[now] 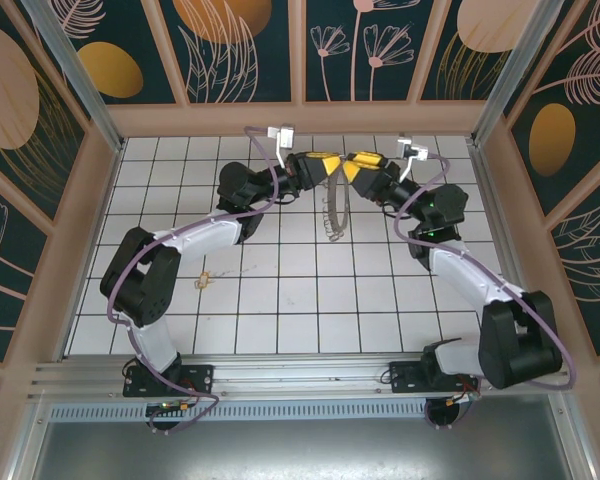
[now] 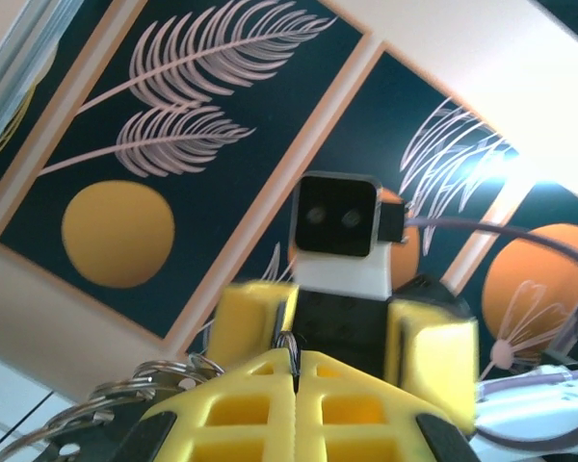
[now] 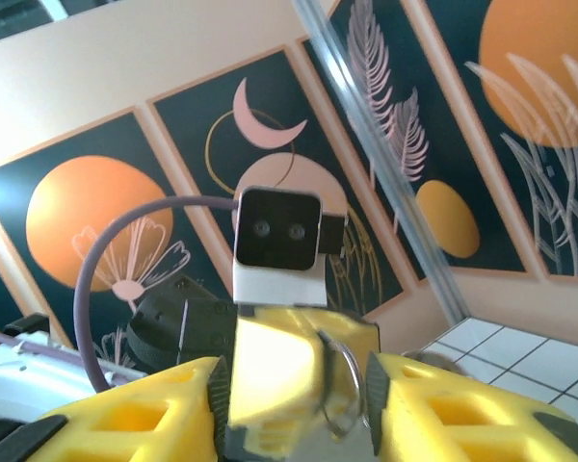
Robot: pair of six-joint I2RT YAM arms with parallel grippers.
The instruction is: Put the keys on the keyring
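The keyring [image 1: 335, 212] hangs above the white tiles at the back centre, its small silvery pieces dangling below. My left gripper [image 1: 331, 168] is shut on it; in the left wrist view the thin wire [image 2: 290, 345] is pinched between the closed yellow fingertips [image 2: 270, 385], and silvery rings [image 2: 125, 390] fan out to the left. My right gripper [image 1: 357, 166] faces it nose to nose and stands open [image 3: 294, 399]. Its jaws bracket the left fingertips and a loop of the ring [image 3: 352, 385] without touching it. The brass key [image 1: 205, 278] lies on the floor by the left arm's elbow.
Patterned wall panels and a wooden frame [image 1: 300, 118] close the back of the tiled floor [image 1: 310, 300]. Aluminium posts [image 1: 65, 60] stand at the corners. Purple cables [image 1: 265, 165] loop off both wrists.
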